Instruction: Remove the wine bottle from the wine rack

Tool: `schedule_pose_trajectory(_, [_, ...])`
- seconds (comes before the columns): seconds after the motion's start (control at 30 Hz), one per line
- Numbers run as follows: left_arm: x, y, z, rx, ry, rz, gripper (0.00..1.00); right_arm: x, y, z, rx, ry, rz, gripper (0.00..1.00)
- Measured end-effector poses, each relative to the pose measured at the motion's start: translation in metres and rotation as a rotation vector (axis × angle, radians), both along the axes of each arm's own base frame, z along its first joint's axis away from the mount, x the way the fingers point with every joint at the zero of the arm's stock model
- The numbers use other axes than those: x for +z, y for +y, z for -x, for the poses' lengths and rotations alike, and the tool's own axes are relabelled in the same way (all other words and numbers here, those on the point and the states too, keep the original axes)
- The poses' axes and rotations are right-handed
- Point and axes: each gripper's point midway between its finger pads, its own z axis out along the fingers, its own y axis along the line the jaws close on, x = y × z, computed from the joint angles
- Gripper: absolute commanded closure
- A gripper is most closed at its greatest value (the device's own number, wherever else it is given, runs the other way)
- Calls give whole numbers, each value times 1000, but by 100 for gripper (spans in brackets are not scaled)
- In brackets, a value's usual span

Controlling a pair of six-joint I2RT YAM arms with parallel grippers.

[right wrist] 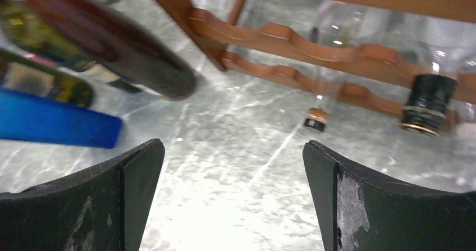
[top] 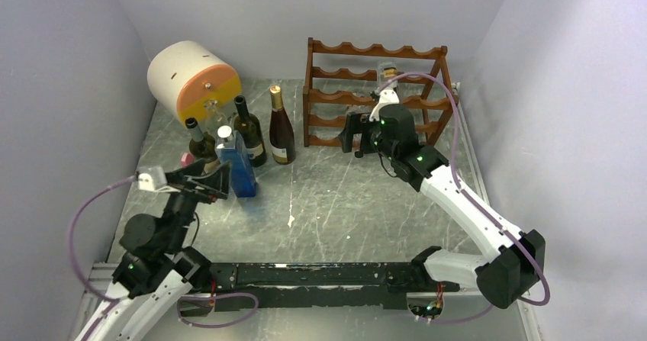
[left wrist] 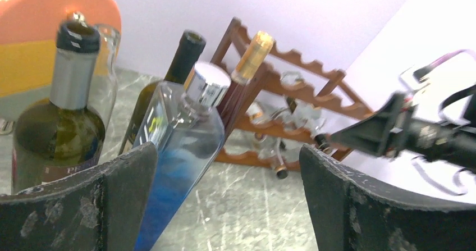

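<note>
table [top: 343, 196] is walled by pale panels on the left, back and right. wine rack [top: 328, 89] stands at back right, its right end close to the right wall, bare grey surface between it and the arm bases. right gripper [top: 352, 136] hangs just in front of the rack's lower tiers, fingers spread with nothing between them. in the right wrist view a clear wine bottle [right wrist: 429, 102] lies in the rack with its dark-capped neck poking out over a scalloped rail; a gold-capped neck [right wrist: 316, 119] shows to its left. left gripper [top: 210, 177] is also spread, right beside a blue-tinted bottle [top: 236, 169]; contact cannot be told. five standing bottles crowd the back left below a white and orange drum [top: 191, 78]. labels are too blurred to read.
</note>
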Motion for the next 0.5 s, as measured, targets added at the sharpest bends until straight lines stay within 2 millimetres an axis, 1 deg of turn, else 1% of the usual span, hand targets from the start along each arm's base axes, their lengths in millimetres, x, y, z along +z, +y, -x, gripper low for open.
schedule_pose_trajectory(0.07, [18,8,12,-3,-27,32,1,-14,-13,-7,-44,26,23,0])
schedule_pose_trajectory(0.1, [28,12,18,-3,-48,45,1,-20,-23,-12,-73,41,26,0])
schedule_pose_trajectory(0.17, [45,18,26,0,-89,56,1,-29,-51,-25,-159,64,24,0])
schedule_pose_trajectory(0.23, [62,22,32,1,-129,39,1,-33,-77,-34,-245,73,15,0])
schedule_pose_trajectory(0.27, [69,22,34,0,-146,25,1,-35,-87,-37,-276,74,9,0])
schedule_pose_trajectory(0.37, [91,18,34,-13,-194,-48,1,-44,-117,-43,-365,86,-34,0])
schedule_pose_trajectory(0.43, [102,10,30,-32,-215,-103,1,-53,-135,-45,-413,98,-73,1])
schedule_pose_trajectory(0.5, [113,-4,25,-72,-239,-177,1,-64,-152,-47,-451,109,-138,2])
